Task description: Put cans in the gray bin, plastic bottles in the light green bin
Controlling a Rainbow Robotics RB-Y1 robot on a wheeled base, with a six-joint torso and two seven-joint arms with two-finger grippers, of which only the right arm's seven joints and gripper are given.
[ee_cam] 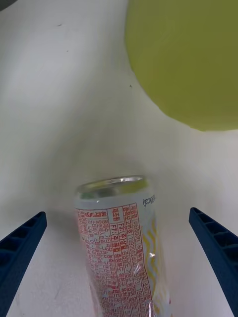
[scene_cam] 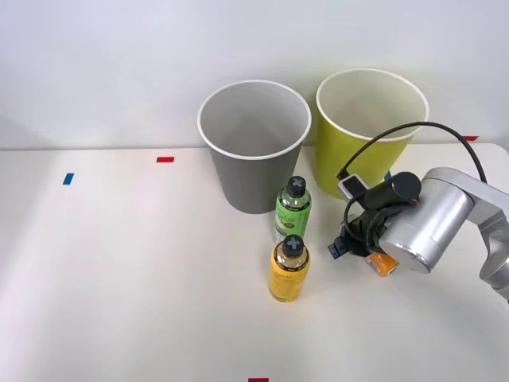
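The can lies on its side on the white table, its silver end facing away from the wrist camera. My right gripper is open, one blue finger on either side of the can and neither touching it. From the front, the gripper is low over the table and hides all but an orange bit of the can. The light green bin stands just behind it, also seen close by at the wrist. The gray bin stands to its left. Two black-capped plastic bottles stand upright: a green-labelled one and a yellow one.
The two bottles stand close to the left of my gripper, in front of the gray bin. Small tape marks lie on the table: red, blue and red at the near edge. A black cable loops over my wrist.
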